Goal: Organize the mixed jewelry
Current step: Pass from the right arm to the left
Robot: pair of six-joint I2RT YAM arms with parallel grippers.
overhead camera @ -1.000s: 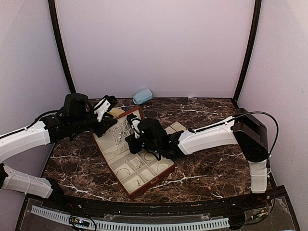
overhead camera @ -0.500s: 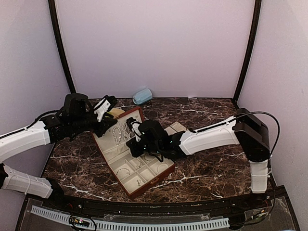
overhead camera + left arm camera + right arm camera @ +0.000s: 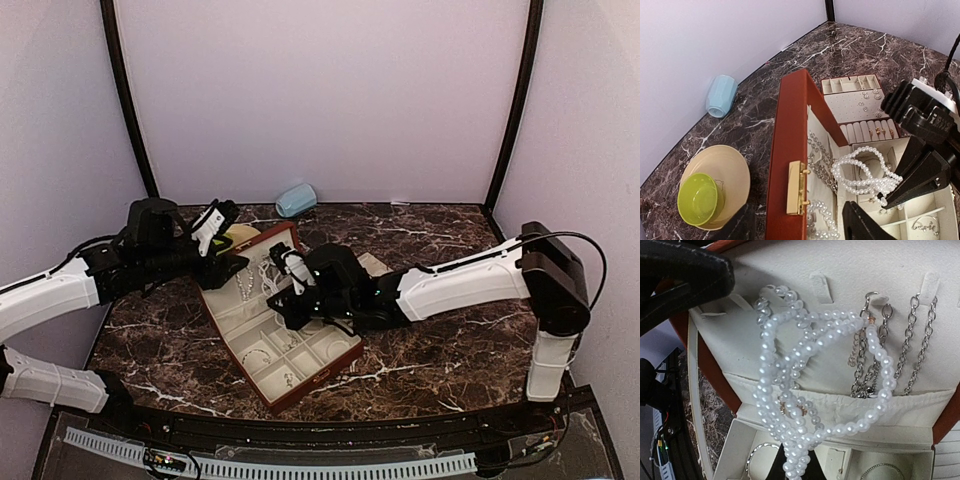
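Observation:
The reddish-brown case (image 3: 300, 378) lies open, its lid (image 3: 790, 130) standing upright. My right gripper (image 3: 796, 472) is shut on a bunched white pearl strand (image 3: 790, 390), which hangs in loops in front of the lid's cream lining. The same pearl strand (image 3: 865, 170) and the right gripper (image 3: 288, 290) show over the case's back compartments. Silver chains (image 3: 910, 340) hang from hooks in the lid. Thin bangles (image 3: 760, 455) lie in compartments below. My left gripper (image 3: 800, 227) is open, one finger on each side of the lid's top edge by the gold clasp (image 3: 798, 187), not touching it.
A cream insert tray (image 3: 860, 100) with earrings and rings lies behind the case. A pale blue cup (image 3: 722, 95) lies on its side by the back wall. A green bowl (image 3: 697, 197) sits on a beige plate (image 3: 732, 167) left of the lid.
My left gripper's jaws have spread apart around the lid. My right gripper has carried the pearl strand slightly right and toward the front.

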